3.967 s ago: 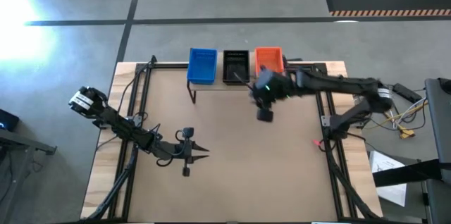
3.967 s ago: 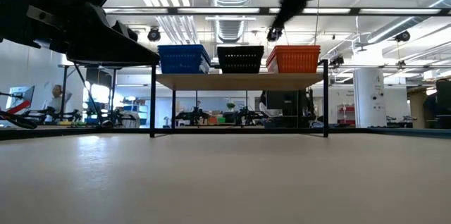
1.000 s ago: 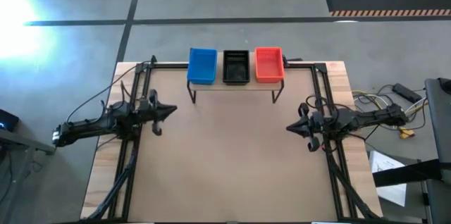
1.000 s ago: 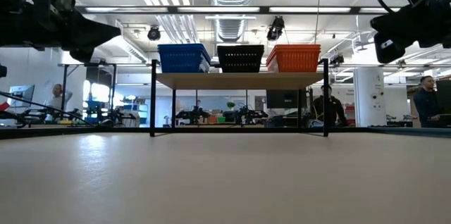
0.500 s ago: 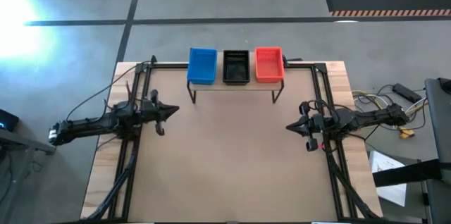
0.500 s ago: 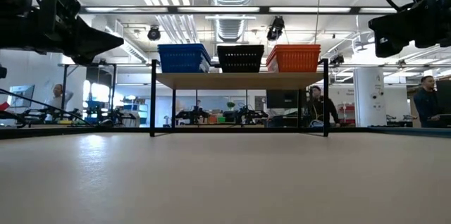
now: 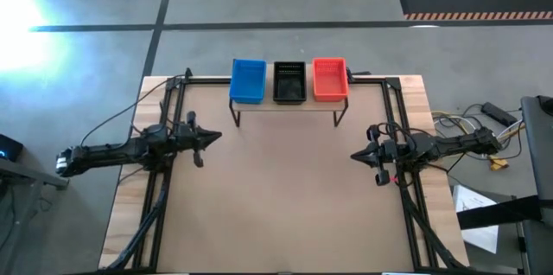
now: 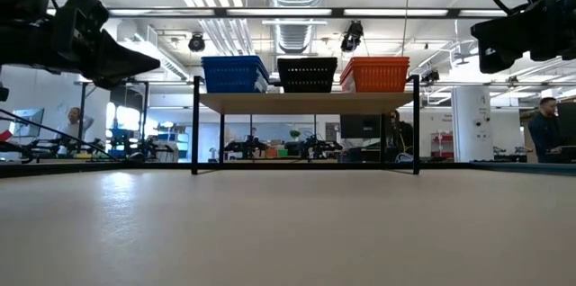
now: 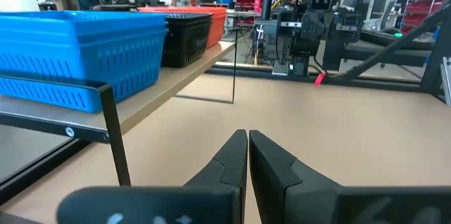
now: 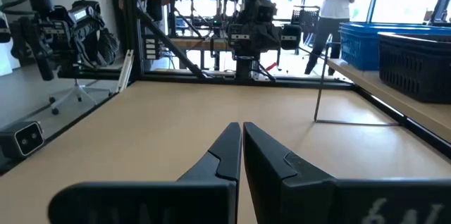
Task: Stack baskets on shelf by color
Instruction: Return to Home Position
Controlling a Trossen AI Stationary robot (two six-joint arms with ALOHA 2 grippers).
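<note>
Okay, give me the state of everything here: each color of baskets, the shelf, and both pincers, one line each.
blue baskets: upright, on the shelf's left end
black baskets: upright, on the shelf's middle
orange baskets: upright, on the shelf's right end
shelf: standing level, carrying all three colors
left pincer: shut, holding nothing, away from the shelf
right pincer: shut, holding nothing, away from the shelf

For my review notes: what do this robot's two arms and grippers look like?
The left arm and right arm are slim, dark, jointed links with thin black cables trailing beside them. The left arm has a pale grey cap at its outer end. The left gripper and right gripper each carry two matte black fingers tapering to wedge tips, mounted on a broad dark crossbar.
</note>
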